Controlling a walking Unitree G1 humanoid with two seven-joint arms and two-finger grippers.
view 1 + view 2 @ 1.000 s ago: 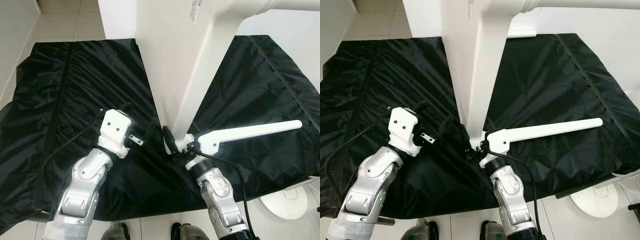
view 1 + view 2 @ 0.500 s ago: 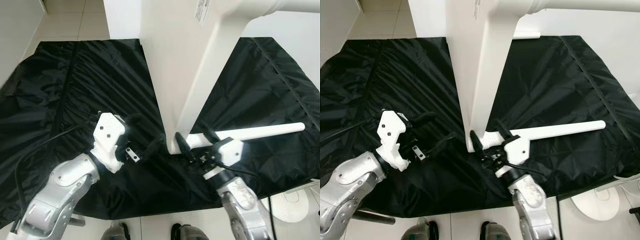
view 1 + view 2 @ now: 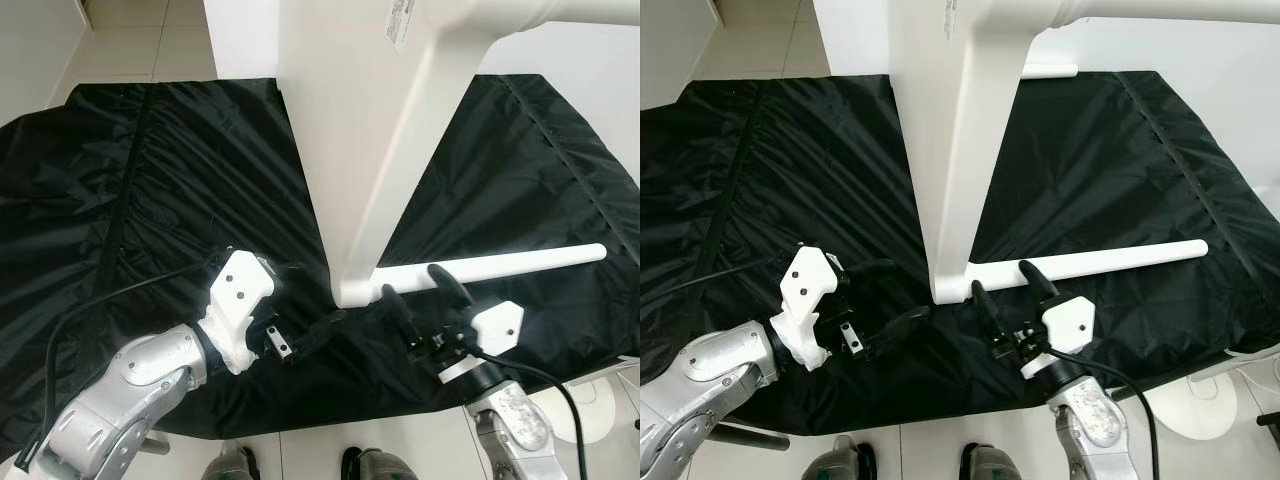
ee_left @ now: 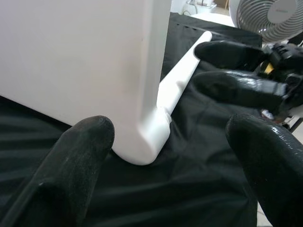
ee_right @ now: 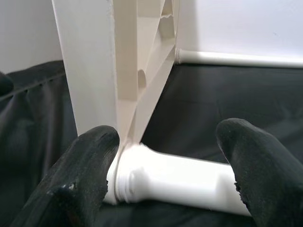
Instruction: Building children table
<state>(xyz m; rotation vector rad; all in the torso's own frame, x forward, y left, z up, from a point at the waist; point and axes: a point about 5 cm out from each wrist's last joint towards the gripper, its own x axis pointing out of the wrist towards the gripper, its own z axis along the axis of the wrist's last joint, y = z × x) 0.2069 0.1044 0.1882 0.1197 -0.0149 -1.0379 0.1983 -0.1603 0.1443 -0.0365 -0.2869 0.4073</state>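
Note:
The white table top (image 3: 340, 120) stands on edge on the black cloth, its rounded corner (image 4: 152, 137) resting on the cloth. A white table leg (image 3: 500, 265) lies on the cloth with its threaded end (image 5: 124, 179) against that corner. My right gripper (image 3: 410, 281) is open, its fingers (image 5: 87, 170) either side of the leg's near end and not touching it. My left gripper (image 3: 895, 292) is open just left of the corner, with nothing between its fingers (image 4: 75, 170).
The black cloth (image 3: 150, 180) covers the work surface. A second white leg (image 3: 1050, 70) lies at the back by the wall. A white fan (image 4: 270, 19) stands off the cloth on the right, its round base (image 3: 590, 405) on the tiled floor.
My right gripper has let go of the leg's end and moved right along the leg, open. My left arm has reached in towards the table corner. The leg has stayed put.

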